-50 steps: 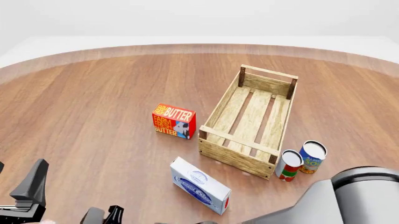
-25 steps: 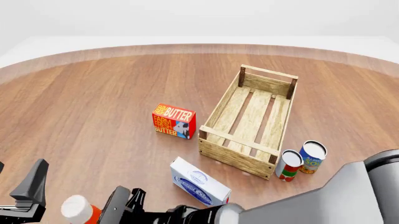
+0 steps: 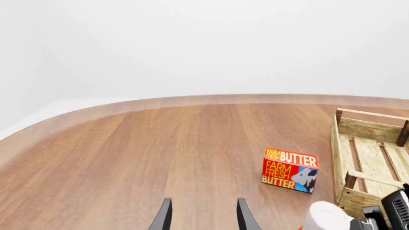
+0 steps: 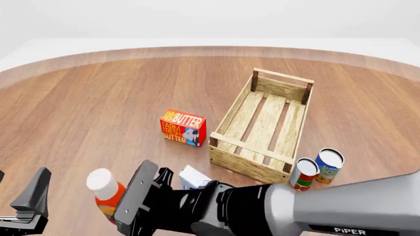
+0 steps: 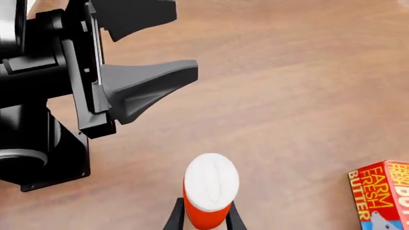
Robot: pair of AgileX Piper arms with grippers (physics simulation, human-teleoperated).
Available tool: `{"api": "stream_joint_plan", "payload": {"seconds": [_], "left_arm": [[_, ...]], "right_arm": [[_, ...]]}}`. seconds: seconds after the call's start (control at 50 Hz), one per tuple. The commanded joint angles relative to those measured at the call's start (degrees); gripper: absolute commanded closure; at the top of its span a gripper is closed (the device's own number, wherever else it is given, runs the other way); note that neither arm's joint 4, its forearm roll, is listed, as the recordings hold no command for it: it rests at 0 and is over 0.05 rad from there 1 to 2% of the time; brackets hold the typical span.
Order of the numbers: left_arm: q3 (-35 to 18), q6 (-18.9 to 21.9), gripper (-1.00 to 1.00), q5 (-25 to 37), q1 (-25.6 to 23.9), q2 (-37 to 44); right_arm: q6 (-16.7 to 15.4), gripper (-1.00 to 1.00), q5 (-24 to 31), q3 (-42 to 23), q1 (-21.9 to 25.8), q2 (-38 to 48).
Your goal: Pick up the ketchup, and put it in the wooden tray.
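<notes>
The ketchup (image 4: 104, 189), a red bottle with a white cap, is held at the near left of the table, well short of the wooden tray (image 4: 262, 129). My right gripper (image 4: 123, 200) is shut on its red body, with the arm reaching across the front edge. In the right wrist view the ketchup (image 5: 210, 191) stands between the two fingertips (image 5: 175, 219). My left gripper (image 3: 203, 218) is open with nothing between its fingers, close beside the bottle. The ketchup cap (image 3: 326, 215) shows at the left wrist view's edge. The tray (image 3: 370, 158) holds nothing.
A red butter box (image 4: 183, 127) stands left of the tray. A white and blue box (image 4: 192, 176) lies partly behind my right arm. Two cans (image 4: 304, 173) (image 4: 329, 165) stand at the tray's near right corner. The left gripper (image 5: 134, 84) looms close in the right wrist view.
My right gripper has moved up and to the right with the ketchup, so the bottle now shows well inside the front view. The left gripper has stayed put.
</notes>
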Motion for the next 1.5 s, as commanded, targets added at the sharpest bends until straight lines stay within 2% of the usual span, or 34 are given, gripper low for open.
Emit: {"api": "stream_joint_plan", "payload": {"seconds": [0.02, 0.96, 1.2, 1.28, 1.5], "left_arm": [[0.0, 0.0, -1.00, 0.0, 0.0, 0.0], [0.0, 0.0, -1.00, 0.0, 0.0, 0.0], [0.0, 0.0, -1.00, 0.0, 0.0, 0.0], [0.0, 0.0, -1.00, 0.0, 0.0, 0.0], [0.0, 0.0, -1.00, 0.0, 0.0, 0.0]], "right_arm": [[-1.1, 1.00, 4.8, -0.5, -3.6, -4.0], [-6.1, 1.00, 15.3, 1.6, -20.9, -20.4], [-4.4, 1.00, 17.2, 2.8, -29.6, -25.1], [-4.4, 1.00, 17.3, 2.8, -33.7, -24.8], [-3.8, 1.00, 16.2, 1.3, -39.3, -20.4]]}}
